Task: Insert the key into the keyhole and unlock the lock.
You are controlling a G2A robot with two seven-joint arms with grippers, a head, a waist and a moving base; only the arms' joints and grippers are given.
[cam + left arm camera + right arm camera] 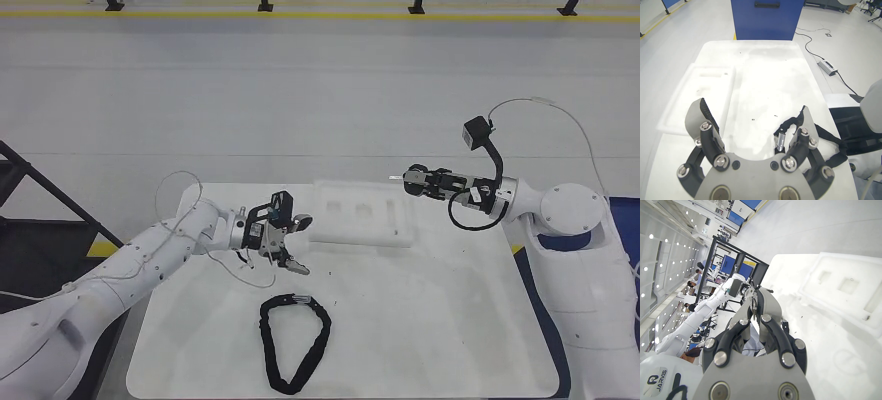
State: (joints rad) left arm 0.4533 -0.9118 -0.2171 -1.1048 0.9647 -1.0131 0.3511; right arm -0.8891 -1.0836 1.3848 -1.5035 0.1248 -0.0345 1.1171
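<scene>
Two grippers stand well apart in the top view: the left gripper [296, 244] hangs spread wide over the counter [450, 320], just beyond the black chain lock [293, 345], while the right gripper [410, 180] sits raised past the foam tray [365, 215], pinched on the key [394, 178]. I judge the key pick-up done and the lock not yet secured. The chain lock lies toward the counter's near edge, with bare surface between it and the foam tray for the right arm to cross

From the left wrist, the fingers [705, 113] are empty and far apart; the lock's silver cylinder [780, 142] shows close by one finger's base, off to the side rather than centred between them. The next move likely calls for shifting over that cylinder, closing on it and presenting the keyhole; I cannot tell which way it faces

From the right wrist, the jaws are closed flat on the key [754, 307], its blade's aim unclear, and the foam tray's raised rim lies beneath, to be avoided
</scene>
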